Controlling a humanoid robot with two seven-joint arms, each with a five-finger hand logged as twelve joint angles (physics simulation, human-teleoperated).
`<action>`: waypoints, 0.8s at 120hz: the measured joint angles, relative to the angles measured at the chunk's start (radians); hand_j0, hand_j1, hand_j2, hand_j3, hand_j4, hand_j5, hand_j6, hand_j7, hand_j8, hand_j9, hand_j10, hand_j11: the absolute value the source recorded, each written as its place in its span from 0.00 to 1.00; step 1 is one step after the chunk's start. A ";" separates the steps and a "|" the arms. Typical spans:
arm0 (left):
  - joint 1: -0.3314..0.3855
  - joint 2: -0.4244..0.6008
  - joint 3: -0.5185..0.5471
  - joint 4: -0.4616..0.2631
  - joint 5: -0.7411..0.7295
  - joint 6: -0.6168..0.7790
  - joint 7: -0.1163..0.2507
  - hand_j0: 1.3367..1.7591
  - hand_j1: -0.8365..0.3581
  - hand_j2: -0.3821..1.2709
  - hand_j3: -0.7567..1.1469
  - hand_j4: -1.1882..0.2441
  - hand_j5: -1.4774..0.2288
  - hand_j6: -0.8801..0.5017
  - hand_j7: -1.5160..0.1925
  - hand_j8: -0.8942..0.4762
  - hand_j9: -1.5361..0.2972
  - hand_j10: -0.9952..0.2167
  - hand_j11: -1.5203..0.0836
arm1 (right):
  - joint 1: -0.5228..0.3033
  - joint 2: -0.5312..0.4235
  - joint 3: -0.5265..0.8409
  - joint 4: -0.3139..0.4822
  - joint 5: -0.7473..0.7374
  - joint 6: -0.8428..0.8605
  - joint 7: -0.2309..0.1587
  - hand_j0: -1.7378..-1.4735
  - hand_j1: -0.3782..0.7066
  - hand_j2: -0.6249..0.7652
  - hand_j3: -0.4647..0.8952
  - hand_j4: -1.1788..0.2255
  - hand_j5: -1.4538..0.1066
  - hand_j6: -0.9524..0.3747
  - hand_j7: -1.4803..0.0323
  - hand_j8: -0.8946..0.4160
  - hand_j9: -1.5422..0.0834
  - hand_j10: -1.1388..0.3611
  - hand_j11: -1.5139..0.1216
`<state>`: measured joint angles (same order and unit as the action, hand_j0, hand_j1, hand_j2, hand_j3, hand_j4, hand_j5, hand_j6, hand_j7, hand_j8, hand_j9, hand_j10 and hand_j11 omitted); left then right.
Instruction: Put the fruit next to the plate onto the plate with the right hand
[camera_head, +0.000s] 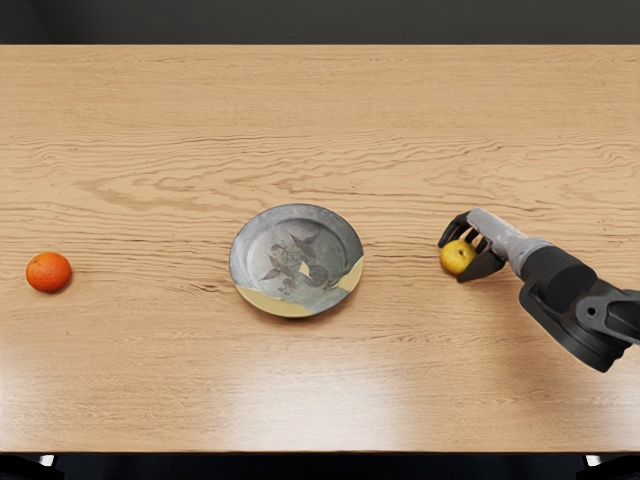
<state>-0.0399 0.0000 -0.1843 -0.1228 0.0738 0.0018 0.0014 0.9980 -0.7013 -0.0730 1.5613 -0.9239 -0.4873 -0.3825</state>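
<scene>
A grey patterned plate lies near the middle of the wooden table. To its right sits a small yellow fruit on the table surface. My right hand comes in from the right edge and its dark fingers curl around the yellow fruit from above and below. The fruit rests about half a plate's width away from the plate's right rim. An orange fruit lies far off at the left side of the table.
The wooden table stretches wide behind the plate. The robot's dark forearm crosses the lower right corner. Bare wood separates the plate and the yellow fruit.
</scene>
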 joint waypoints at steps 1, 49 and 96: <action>0.000 0.000 0.000 0.000 0.000 0.000 0.000 0.76 0.97 0.23 0.40 0.82 0.85 0.62 0.87 0.64 0.82 0.80 0.93 | 0.000 0.000 0.000 0.000 0.001 0.001 0.000 0.32 0.59 0.58 0.34 0.37 0.39 0.37 0.42 0.33 0.42 0.33 0.41; 0.000 0.000 0.000 0.000 0.000 0.000 0.000 0.76 0.97 0.23 0.40 0.82 0.85 0.62 0.87 0.64 0.82 0.80 0.93 | 0.002 -0.006 0.164 0.002 0.084 0.249 -0.001 0.32 0.56 0.65 0.34 0.34 0.34 0.35 0.37 0.30 0.37 0.30 0.35; 0.000 0.000 0.000 0.000 0.000 0.000 0.000 0.76 0.97 0.23 0.40 0.81 0.85 0.62 0.87 0.64 0.82 0.80 0.93 | 0.016 0.057 0.338 0.008 0.189 0.507 -0.003 0.30 0.62 0.77 0.34 0.34 0.32 0.34 0.37 0.30 0.36 0.30 0.34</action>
<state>-0.0399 0.0000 -0.1841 -0.1227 0.0737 0.0020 0.0015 1.0142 -0.6441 0.2654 1.5690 -0.7349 0.0201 -0.3854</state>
